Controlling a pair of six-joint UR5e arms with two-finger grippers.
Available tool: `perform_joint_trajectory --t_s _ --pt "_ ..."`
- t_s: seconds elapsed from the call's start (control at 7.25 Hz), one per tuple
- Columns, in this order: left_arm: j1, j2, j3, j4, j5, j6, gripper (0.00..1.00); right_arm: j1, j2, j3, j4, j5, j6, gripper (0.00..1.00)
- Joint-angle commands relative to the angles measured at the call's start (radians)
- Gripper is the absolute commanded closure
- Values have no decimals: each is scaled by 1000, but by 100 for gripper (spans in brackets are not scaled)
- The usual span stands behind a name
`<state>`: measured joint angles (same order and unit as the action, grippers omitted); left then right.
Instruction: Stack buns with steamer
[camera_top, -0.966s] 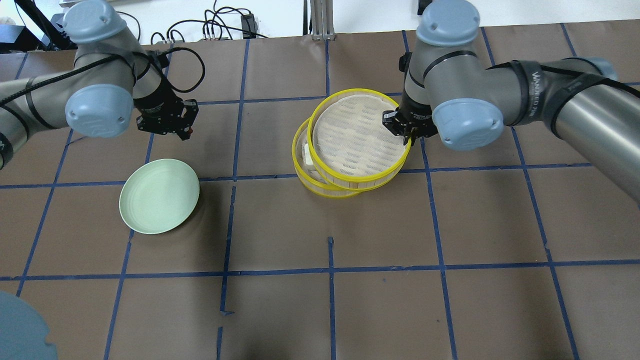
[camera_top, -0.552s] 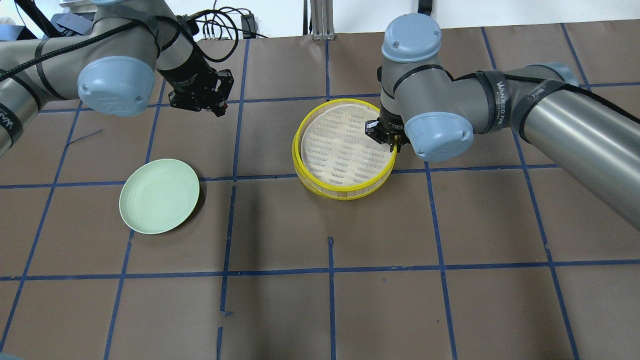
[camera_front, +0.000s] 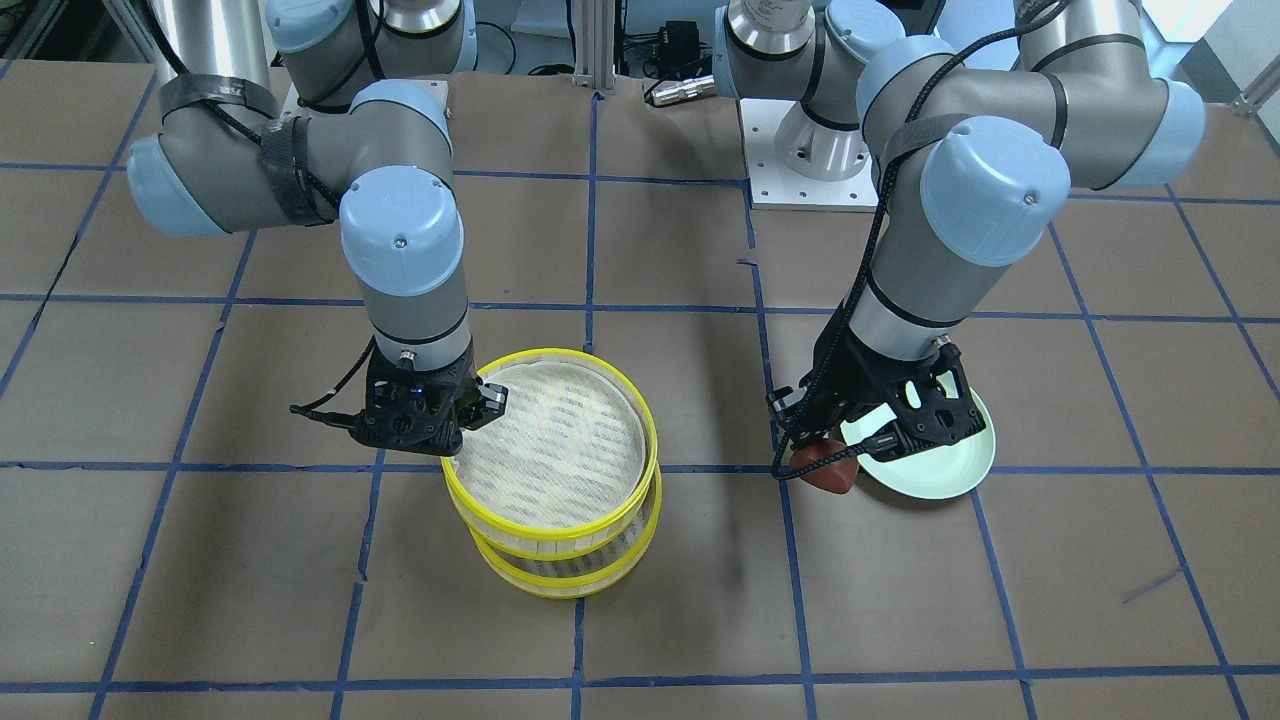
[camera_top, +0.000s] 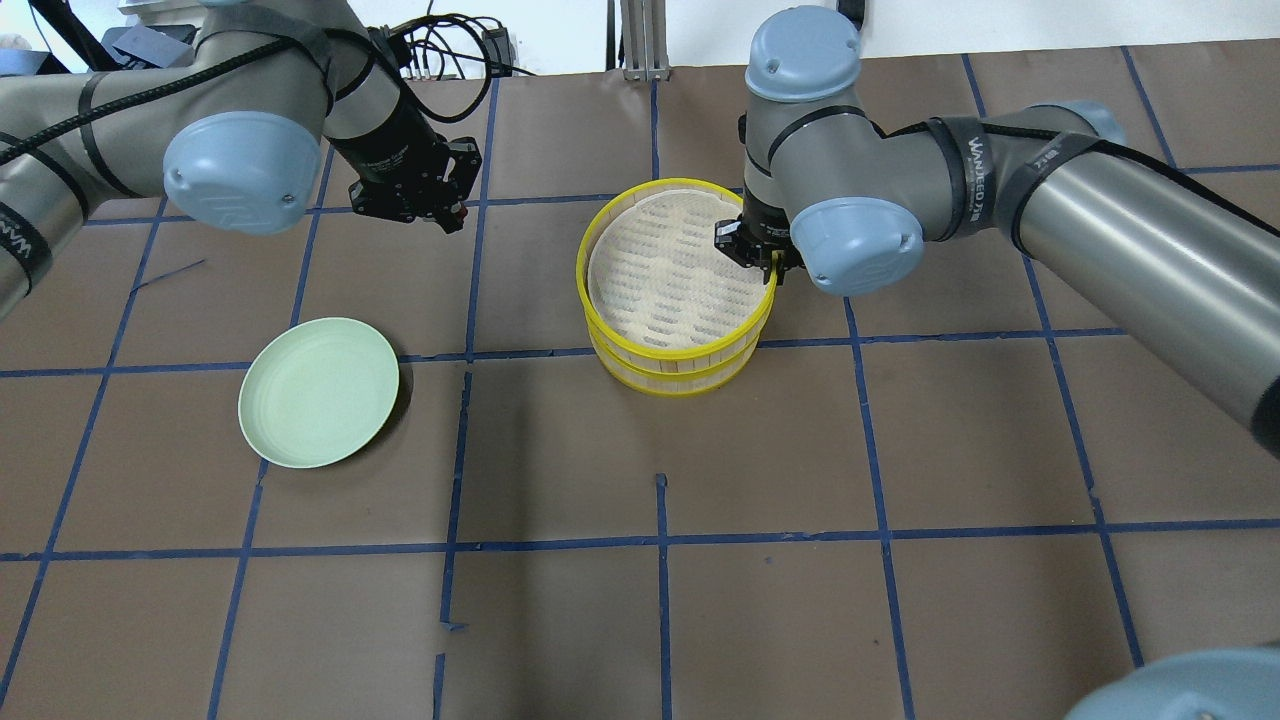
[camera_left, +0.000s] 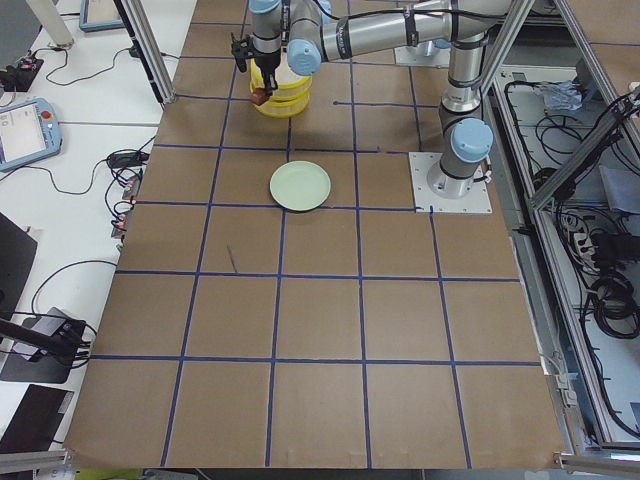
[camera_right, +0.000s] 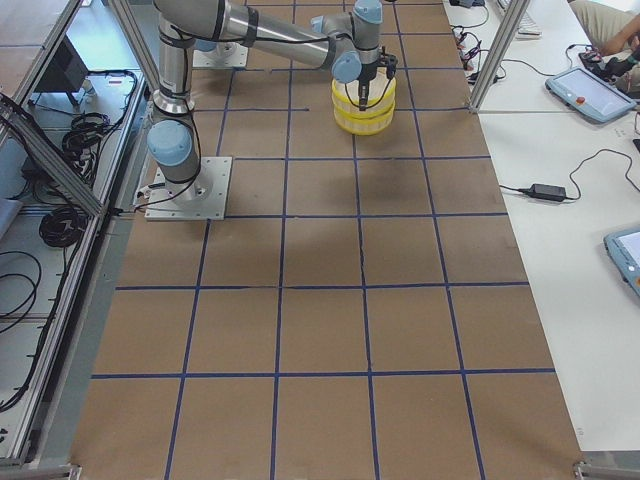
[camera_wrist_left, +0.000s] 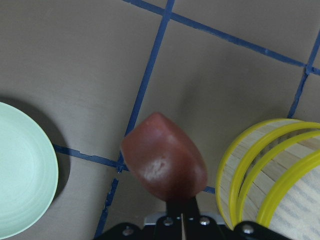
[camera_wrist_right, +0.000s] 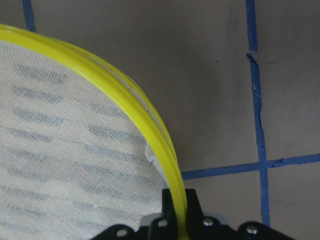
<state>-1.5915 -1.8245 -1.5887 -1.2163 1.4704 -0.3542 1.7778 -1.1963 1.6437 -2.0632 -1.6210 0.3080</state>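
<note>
My left gripper (camera_front: 815, 448) is shut on the reddish-brown bun (camera_front: 830, 474) and holds it above the table between the green plate and the steamer. The left wrist view shows the bun (camera_wrist_left: 165, 162) in the jaws, beside the steamer's yellow rims (camera_wrist_left: 250, 165). My right gripper (camera_top: 770, 262) is shut on the rim of the upper steamer tray (camera_top: 672, 275), which sits over the lower tray (camera_top: 670, 378). The right wrist view shows the jaws pinching that yellow rim (camera_wrist_right: 125, 85). The upper tray's mesh floor is bare. The white bun is hidden.
An empty pale green plate (camera_top: 318, 405) lies on the brown paper-covered table to the left of the steamer stack; it also shows behind my left gripper in the front view (camera_front: 945, 475). Blue tape lines grid the table.
My right gripper has slid the upper tray left, over the lower tray, covering the white bun. My left arm has moved right and up, toward the steamer.
</note>
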Motion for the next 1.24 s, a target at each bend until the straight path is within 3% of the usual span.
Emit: perform_joint_trajectory --t_s 0.0,1.1 --pt "-1 4 -4 0 2 0 100 0 30 -28 5 20 0 90" --pt "-1 5 -8 0 5 0 100 0 32 -28 15 6 -14 87"
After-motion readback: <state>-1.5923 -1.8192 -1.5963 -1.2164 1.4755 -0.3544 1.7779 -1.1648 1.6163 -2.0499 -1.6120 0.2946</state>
